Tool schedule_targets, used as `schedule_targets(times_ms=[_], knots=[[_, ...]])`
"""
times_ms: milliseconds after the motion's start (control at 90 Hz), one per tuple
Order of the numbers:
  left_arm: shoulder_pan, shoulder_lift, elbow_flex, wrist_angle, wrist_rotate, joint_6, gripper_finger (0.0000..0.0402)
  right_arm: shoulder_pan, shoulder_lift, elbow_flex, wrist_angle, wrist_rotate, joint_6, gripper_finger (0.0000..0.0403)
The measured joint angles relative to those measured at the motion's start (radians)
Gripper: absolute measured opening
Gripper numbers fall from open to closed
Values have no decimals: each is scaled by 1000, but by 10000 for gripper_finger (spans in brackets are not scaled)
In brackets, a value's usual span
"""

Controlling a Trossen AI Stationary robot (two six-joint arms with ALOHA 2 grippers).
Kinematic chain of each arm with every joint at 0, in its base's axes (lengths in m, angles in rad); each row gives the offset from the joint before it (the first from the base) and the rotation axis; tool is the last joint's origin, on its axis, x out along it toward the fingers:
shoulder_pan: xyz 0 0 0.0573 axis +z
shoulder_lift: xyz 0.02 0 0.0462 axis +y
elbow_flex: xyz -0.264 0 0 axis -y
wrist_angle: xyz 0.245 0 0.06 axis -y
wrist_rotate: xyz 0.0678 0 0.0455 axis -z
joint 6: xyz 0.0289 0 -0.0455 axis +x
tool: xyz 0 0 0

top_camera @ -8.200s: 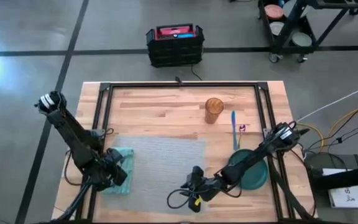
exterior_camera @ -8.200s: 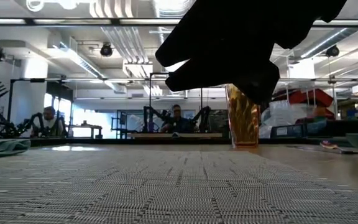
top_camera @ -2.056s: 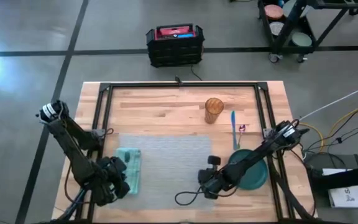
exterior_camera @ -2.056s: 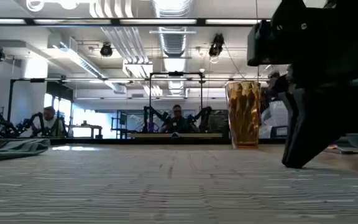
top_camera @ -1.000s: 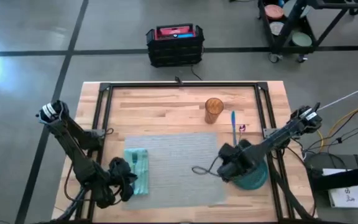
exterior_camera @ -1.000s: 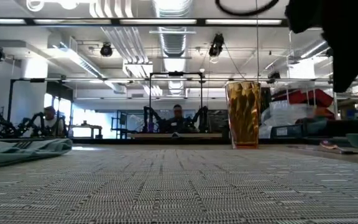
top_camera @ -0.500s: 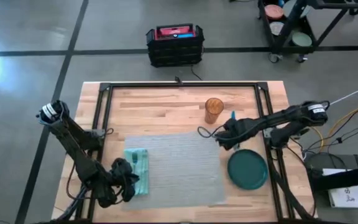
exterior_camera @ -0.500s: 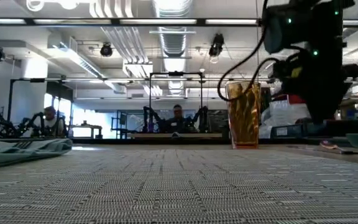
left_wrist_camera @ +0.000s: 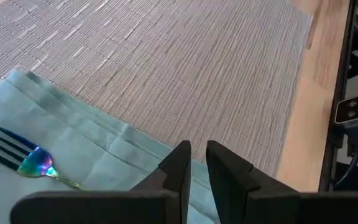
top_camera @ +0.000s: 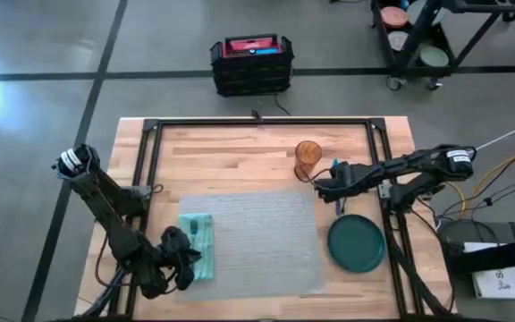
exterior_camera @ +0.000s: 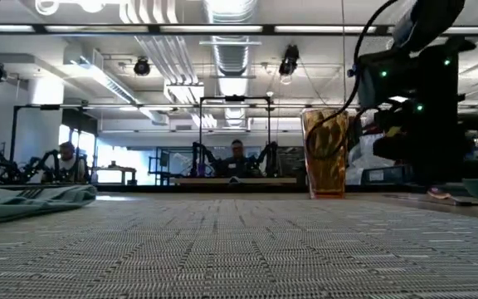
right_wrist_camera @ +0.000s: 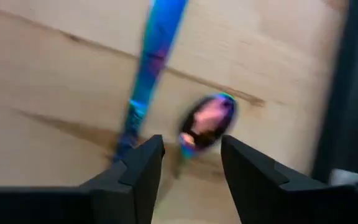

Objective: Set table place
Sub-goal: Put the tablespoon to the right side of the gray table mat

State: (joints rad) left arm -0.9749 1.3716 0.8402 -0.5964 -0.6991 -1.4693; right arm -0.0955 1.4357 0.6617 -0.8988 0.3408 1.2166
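On the wooden surface (top_camera: 240, 161) we see the grey placemat (top_camera: 257, 237) lying centred near its front edge. Our left gripper (left_wrist_camera: 196, 163), fingers nearly together and empty, hovers over the teal napkin (left_wrist_camera: 86, 155) on the mat's left end. Our right gripper (right_wrist_camera: 188, 158), fingers apart, hangs above the blue utensil (right_wrist_camera: 151, 62) beside the amber glass (top_camera: 308, 158).

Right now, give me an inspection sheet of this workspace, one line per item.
Surface: table, light planks, black rails.
Job's things: placemat flat; teal napkin on its left edge with fork on it; green plate off the mat, to its right; amber glass upright; blue utensils on bare wood.
Clutter: nothing seen.
Grippers: left gripper nearly closed, empty, over the napkin; right gripper open above the blue utensils.
Cables: loop hanging by right arm.
Surroundings: black crate on floor; people far behind.
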Motion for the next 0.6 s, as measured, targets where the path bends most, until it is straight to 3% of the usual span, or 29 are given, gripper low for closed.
schedule_targets(times_ms=[600], knots=[[3,0,0,19,0,24,38,-14,-45,-54,23,-46,32,162]])
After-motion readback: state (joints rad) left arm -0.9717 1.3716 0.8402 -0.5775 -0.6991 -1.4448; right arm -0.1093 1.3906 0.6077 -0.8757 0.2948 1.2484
